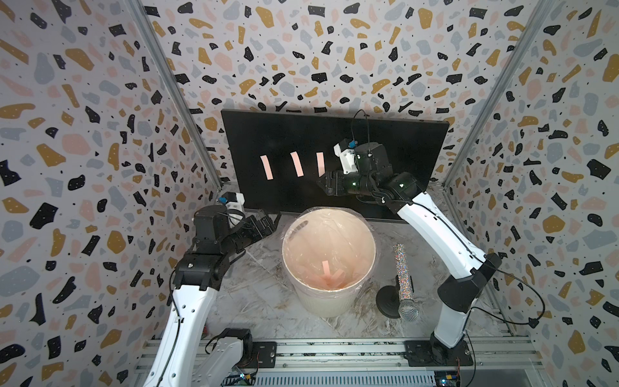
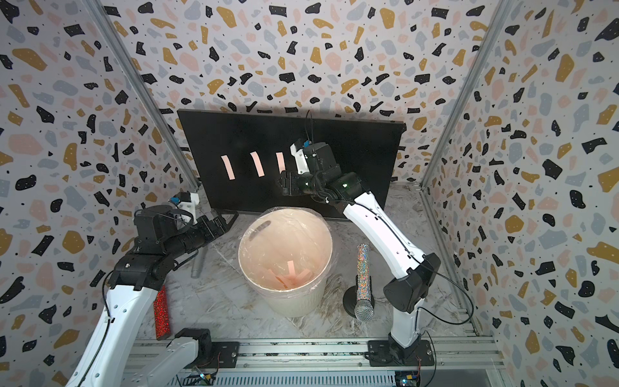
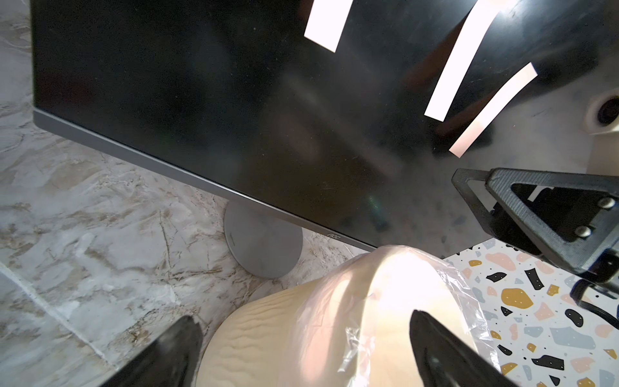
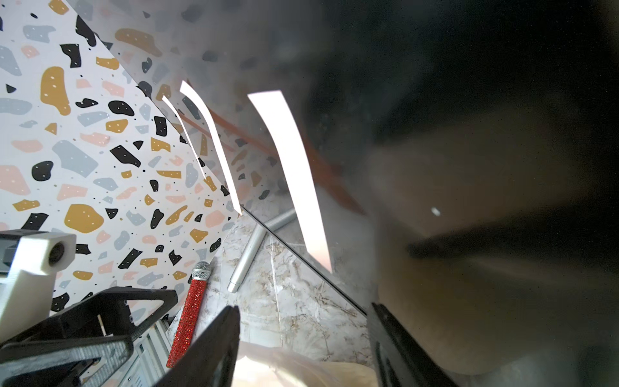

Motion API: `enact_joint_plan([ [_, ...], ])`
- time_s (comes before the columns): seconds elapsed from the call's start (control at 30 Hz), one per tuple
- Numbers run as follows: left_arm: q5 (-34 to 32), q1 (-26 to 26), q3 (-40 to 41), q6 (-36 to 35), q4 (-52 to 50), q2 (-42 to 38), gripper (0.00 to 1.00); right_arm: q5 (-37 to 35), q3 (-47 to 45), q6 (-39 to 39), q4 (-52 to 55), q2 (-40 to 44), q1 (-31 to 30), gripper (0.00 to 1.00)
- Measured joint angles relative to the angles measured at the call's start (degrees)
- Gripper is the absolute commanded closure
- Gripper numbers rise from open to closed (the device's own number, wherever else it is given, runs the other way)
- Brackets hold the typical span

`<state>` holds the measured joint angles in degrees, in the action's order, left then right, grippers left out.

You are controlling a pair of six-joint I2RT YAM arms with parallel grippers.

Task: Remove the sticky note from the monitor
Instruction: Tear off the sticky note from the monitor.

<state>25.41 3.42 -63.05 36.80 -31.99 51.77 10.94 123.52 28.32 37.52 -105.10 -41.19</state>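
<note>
The monitor [image 1: 335,134] [image 2: 234,134] stands dark at the back. Three pink sticky notes are stuck on its screen in a row: left [image 1: 267,167], middle [image 1: 297,164] and right [image 1: 320,163]. My right gripper [image 1: 322,182] [image 4: 304,306] sits just below the right note [image 4: 294,174], close to the screen. Its jaws are open and nothing lies between them. My left gripper [image 1: 272,221] [image 3: 303,316] hangs wide open near the monitor's lower left corner, beside the bin, holding nothing.
A white bin [image 1: 284,246] with a plastic liner stands in front of the monitor with several pink strips [image 1: 330,276] inside. A glittery microphone [image 1: 403,278] leans on a black stand to the right. A red glitter microphone [image 2: 162,311] and a silver tube [image 2: 197,264] lie on the left.
</note>
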Motion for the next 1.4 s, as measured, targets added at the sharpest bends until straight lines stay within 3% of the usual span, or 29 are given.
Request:
enact_joint_plan([
  [0.53, -0.1, 0.0, -0.7, -0.2, -0.4, 0.5, 0.01, -0.3, 0.0, 0.0, -5.5, -2.3, 0.0, 0.43],
  [0.8, -0.1, 0.0, -0.7, -0.7, -0.6, 0.5, 0.01, -0.7, 0.0, -0.1, -7.3, -2.4, 0.0, 0.52],
  [1.07, -0.1, 0.0, -0.7, -0.8, -0.6, 0.5, 0.01, -1.3, 0.0, -0.1, -8.7, -2.4, 0.0, 0.68],
  [1.4, -0.1, 0.0, -0.7, -1.0, -0.6, 0.5, 0.01, -1.5, 0.0, -0.1, -9.2, -2.5, 0.0, 0.95],
])
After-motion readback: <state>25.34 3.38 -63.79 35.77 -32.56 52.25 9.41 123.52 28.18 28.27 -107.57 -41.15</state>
